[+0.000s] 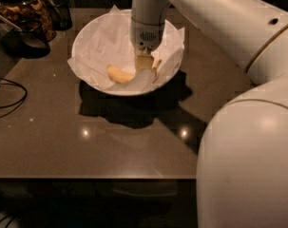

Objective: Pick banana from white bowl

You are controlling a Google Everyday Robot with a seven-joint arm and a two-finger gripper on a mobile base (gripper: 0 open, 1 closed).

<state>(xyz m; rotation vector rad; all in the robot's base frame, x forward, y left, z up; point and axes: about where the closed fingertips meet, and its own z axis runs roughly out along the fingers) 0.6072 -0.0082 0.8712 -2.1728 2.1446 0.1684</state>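
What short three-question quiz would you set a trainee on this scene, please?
1. True or false: the banana lies outside the white bowl.
2. Where is the hand? A) raised high above the white bowl. B) down inside the white bowl, right beside the banana. C) out of view.
3. Fill in: the white bowl is lined with crumpled white ____.

Key
1. False: the banana lies inside the white bowl.
2. B.
3. paper.
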